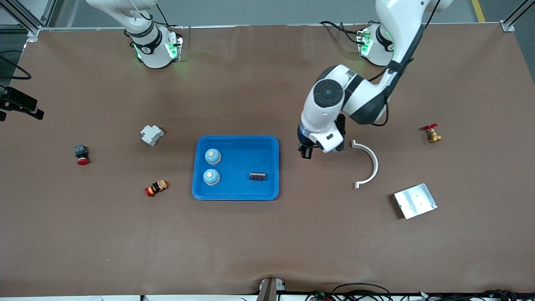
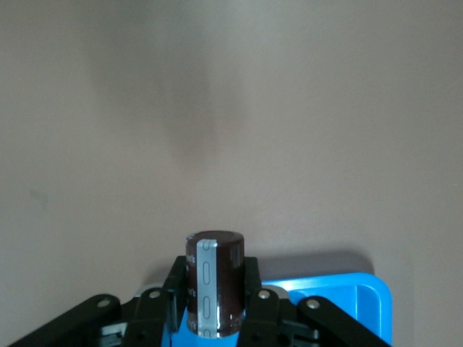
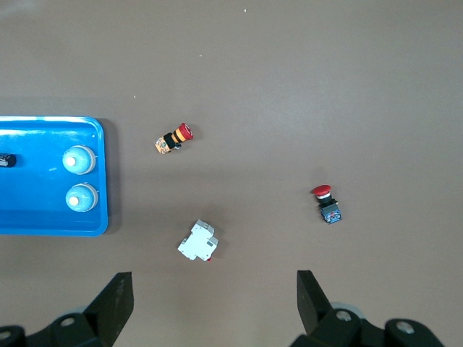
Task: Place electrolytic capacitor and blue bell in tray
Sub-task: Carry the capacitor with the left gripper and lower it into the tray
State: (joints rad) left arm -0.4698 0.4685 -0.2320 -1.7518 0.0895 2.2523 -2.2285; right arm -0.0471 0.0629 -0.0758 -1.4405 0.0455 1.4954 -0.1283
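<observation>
The bright-blue tray [image 1: 239, 147] lies mid-table and holds two blue bells [image 1: 212, 156] [image 1: 211, 177] and a small black part [image 1: 258, 177]. My left gripper [image 1: 306, 151] hangs over the bare table just beside the tray's edge toward the left arm's end. It is shut on a dark brown electrolytic capacitor [image 2: 215, 282] with a grey stripe, held upright between the fingers [image 2: 255, 293]. A tray corner [image 2: 354, 303] shows beneath it. My right gripper [image 3: 215, 303] is open and empty, high over the table; its view shows the tray [image 3: 36, 210] and both bells [image 3: 79, 160] [image 3: 81, 196].
A white breaker [image 1: 151, 135], a red-capped switch [image 1: 82, 155] and a red-yellow button [image 1: 156, 187] lie toward the right arm's end. A white curved piece [image 1: 368, 165], a silver plate [image 1: 415, 200] and a brass valve [image 1: 432, 133] lie toward the left arm's end.
</observation>
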